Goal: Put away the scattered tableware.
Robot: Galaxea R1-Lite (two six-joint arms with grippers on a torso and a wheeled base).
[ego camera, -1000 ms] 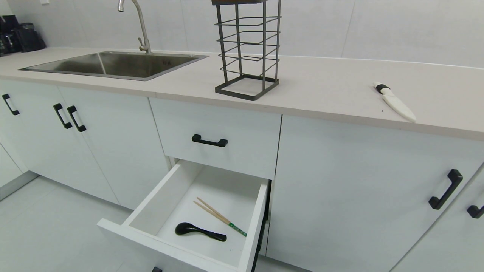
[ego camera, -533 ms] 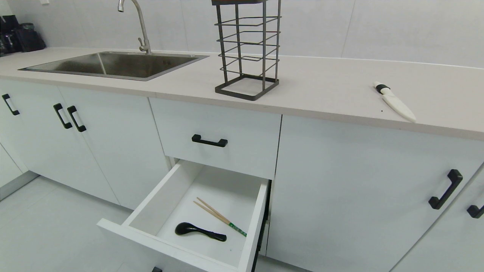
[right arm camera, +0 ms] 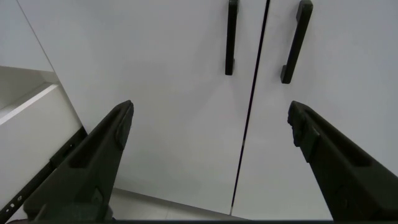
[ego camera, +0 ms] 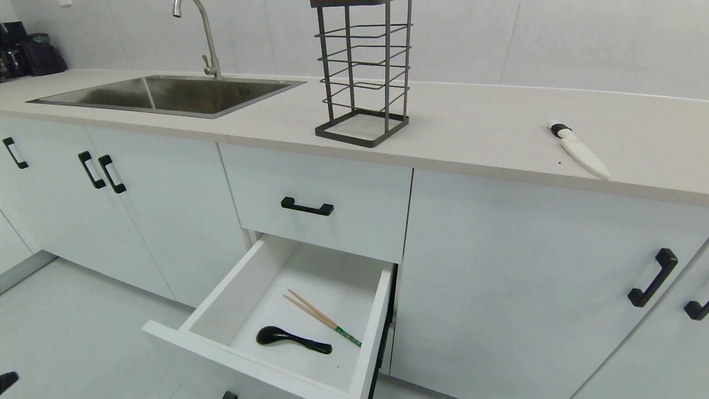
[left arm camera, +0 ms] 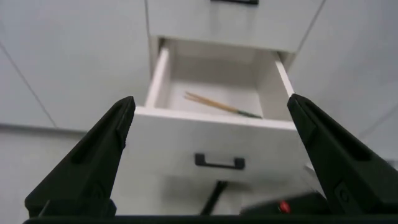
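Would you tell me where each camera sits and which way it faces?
Head: on the head, looking down at countertop, knife, open drawer.
Left wrist: faces the drawer front, framed by the open left gripper.
Right wrist: faces closed cabinet doors, framed by the open right gripper.
Shared: head and left wrist show the drawer and chopsticks.

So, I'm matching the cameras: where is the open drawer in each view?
Head: open drawer, lower centre, below the shut drawer.
Left wrist: drawer front, facing the camera.
Right wrist: drawer side, beside the cabinet doors.
Shared landmark: chopsticks inside, head and left wrist.
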